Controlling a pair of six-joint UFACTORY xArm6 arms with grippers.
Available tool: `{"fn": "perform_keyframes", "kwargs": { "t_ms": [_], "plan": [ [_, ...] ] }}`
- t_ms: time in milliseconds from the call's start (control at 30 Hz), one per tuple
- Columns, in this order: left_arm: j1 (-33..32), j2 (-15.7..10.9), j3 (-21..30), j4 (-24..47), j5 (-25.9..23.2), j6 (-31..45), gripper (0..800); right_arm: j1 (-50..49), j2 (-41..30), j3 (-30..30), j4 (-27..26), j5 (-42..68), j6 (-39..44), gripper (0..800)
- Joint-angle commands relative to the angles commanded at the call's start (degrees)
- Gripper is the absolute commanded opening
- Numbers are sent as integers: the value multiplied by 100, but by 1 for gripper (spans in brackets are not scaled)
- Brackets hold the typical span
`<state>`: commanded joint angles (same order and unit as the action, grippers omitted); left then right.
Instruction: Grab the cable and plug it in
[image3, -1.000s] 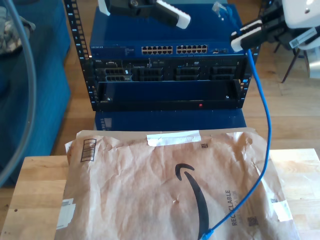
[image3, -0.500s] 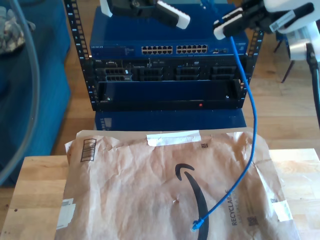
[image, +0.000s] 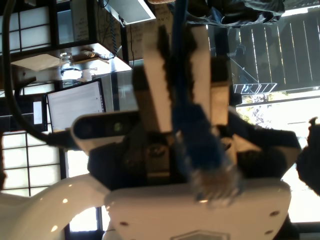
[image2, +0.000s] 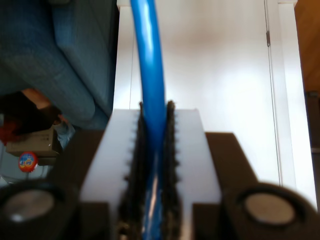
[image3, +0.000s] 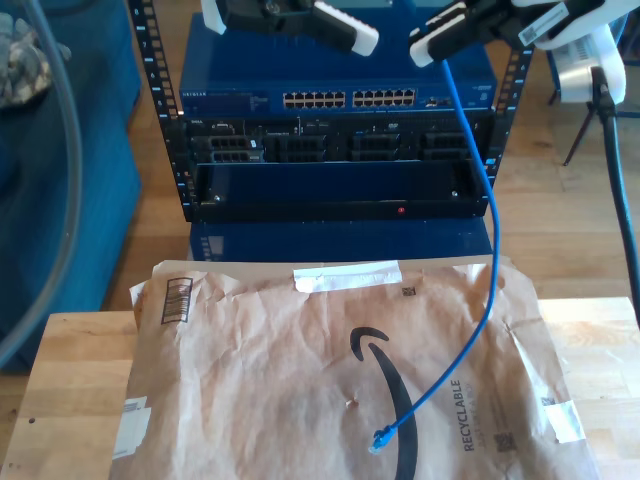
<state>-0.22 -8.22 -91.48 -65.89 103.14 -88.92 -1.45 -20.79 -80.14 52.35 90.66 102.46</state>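
The cable (image3: 489, 215) is seen as a thin, bright-blue cord with a smooth round jacket. It is pinched between the ribbed black pads (image2: 134, 165) of my second gripper (image2: 152, 150), which are pressed against it from both sides. In the exterior view that gripper (image3: 436, 42) is held high at the right, above the blue network switch (image3: 230, 98) in the rack. From there the cable is hung down in a loose curve past the rack's front, and its free end – a small plug (image3: 380, 441) – hangs over the brown paper mailer (image3: 260, 370) on the wooden table (image3: 70, 390).

In the first wrist view the short upper end (image: 200, 145) is shown with a blue boot and a blurred clear tip.

The fingers of my first gripper (image3: 345, 30) are spread.
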Motion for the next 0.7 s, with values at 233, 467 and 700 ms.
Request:
{"fn": "perform_keyframes", "kwargs": {
  "t_ms": [233,467,700],
  "plan": [
    [0,-9,9,0,35,0,678,9,26,-26,0,0,9,21],
    [0,9,18,9,79,-26,585,9,35,-26,-18,0,9,21],
    [0,9,26,-9,70,-202,422,70,26,0,-35,0,9,21]
  ]
}}
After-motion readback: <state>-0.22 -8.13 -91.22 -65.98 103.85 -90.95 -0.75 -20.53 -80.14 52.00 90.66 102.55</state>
